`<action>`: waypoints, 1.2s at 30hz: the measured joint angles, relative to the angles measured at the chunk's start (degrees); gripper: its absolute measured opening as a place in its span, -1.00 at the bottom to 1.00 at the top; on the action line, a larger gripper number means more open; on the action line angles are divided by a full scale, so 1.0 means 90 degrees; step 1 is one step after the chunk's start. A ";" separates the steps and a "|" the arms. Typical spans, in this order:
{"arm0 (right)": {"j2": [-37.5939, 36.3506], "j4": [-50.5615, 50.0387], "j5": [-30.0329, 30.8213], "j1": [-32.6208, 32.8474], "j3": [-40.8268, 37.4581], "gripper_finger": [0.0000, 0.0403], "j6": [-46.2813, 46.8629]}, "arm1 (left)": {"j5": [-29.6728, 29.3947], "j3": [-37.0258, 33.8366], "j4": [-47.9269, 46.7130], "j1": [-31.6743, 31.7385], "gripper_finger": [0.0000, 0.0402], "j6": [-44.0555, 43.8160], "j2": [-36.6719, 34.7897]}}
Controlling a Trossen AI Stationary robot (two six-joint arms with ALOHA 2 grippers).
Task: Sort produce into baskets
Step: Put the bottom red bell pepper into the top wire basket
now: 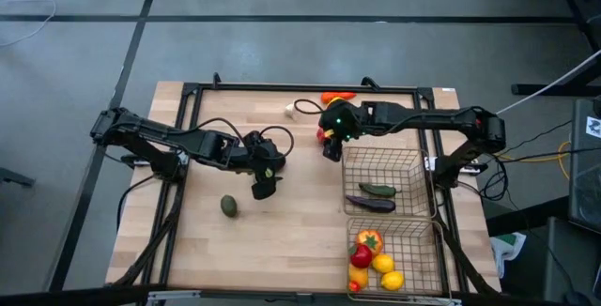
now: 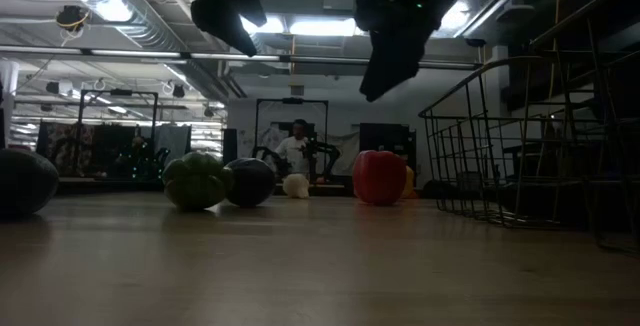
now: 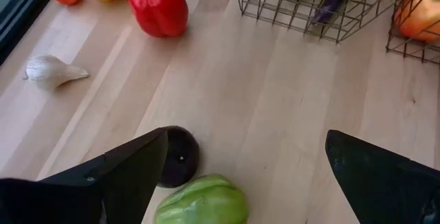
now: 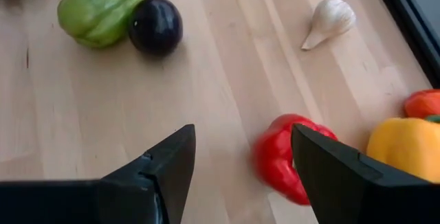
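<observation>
Baskets (image 1: 410,170): two; loose on table, among other things: one garlic (image 4: 331,19), one red pepper (image 4: 285,157).

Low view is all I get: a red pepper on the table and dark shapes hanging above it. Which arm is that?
Observer: Seen from above, the right gripper hangs over the red pepper.
Operator: Holding anything?
Observer: No; its wrist view shows open fingers, with the pepper lying on the table beyond them.
Operator: What's in the baskets?
Observer: The basket nearer that gripper holds a purple eggplant and a green piece.
</observation>
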 joint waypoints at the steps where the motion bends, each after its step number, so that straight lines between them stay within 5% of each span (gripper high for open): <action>1: 0.0000 0.0039 0.0000 0.0003 0.0000 0.18 0.0002 | 0.0000 0.0000 -0.0001 0.0000 0.94 0.0001 0.0000; 13: 0.0000 0.0242 -0.0142 -0.0033 0.0000 0.23 -0.0212 | 0.0002 0.0000 0.0001 0.0000 0.94 -0.0007 0.0002; 23: 0.0115 0.0327 0.0042 -0.0468 0.0000 0.94 -0.0263 | 0.0002 0.0000 0.0003 0.0000 0.94 -0.0015 0.0002; 29: 0.0650 0.0348 -0.0571 -0.0833 -0.0002 0.82 0.0014 | 0.0005 0.0000 0.0004 0.0000 0.94 -0.0017 0.0004; 36: 0.1075 0.0363 -0.0384 -0.1042 -0.0005 0.80 0.0327 | 0.0005 0.0000 0.0004 0.0000 0.94 -0.0019 0.0004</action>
